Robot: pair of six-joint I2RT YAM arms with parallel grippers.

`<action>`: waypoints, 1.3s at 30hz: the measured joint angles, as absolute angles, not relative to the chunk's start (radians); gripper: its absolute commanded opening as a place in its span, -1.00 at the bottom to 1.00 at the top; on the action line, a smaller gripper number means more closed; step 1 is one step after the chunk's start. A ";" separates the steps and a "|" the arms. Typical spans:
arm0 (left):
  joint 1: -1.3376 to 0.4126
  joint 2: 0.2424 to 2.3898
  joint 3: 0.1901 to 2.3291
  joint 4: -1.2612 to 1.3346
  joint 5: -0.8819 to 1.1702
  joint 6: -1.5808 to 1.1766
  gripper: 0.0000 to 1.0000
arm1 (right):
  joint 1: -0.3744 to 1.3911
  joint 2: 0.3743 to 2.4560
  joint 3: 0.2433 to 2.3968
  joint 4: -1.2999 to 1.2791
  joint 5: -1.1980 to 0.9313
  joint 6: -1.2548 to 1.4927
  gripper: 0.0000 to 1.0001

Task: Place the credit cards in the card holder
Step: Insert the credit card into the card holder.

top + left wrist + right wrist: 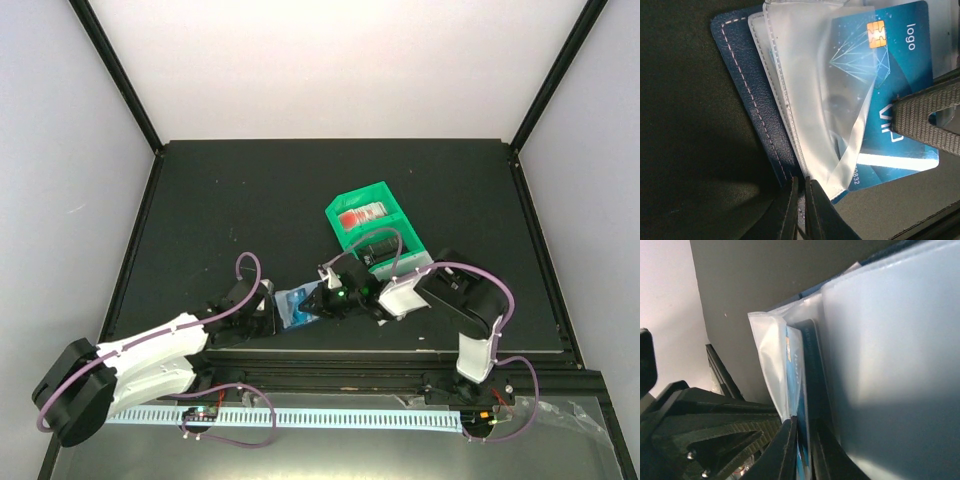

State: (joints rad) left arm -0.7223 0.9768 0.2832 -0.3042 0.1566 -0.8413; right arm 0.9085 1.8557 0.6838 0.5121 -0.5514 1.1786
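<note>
The card holder (747, 95) lies open, with a navy cover and clear plastic sleeves (805, 90). A bright blue credit card (895, 65) with a gold chip sits partly inside a sleeve, its right part sticking out. My left gripper (801, 197) is shut on the holder's navy cover edge. My right gripper (804, 440) is shut on the blue card (796, 370), seen edge-on beside the sleeve. One right finger (925, 117) lies over the card. In the top view both grippers meet at the holder (293, 303) near the table's front edge.
A green bin (352, 198) with red-and-white items (362, 215) and a black item (380, 245) stands right behind the right gripper (320, 300). A white part of my right arm is beside it. The table's front edge is just below the left gripper (272, 312).
</note>
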 measured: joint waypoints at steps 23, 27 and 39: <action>-0.722 0.925 0.288 -0.387 0.134 -0.837 -0.66 | 0.960 1.742 0.762 0.175 -0.356 1.032 0.10; -0.722 0.915 0.292 -0.392 0.134 -0.837 -0.61 | 0.983 1.736 0.810 0.077 -0.297 0.996 0.37; -0.722 0.909 0.294 -0.396 0.134 -0.836 -0.50 | 1.032 1.684 0.869 -0.114 -0.110 0.942 0.44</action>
State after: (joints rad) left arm -0.7223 0.9089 0.2935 -0.3958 0.1341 -0.8364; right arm 1.0317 1.6844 0.8692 -0.1143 -0.1097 0.9417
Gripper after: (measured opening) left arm 0.239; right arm 0.724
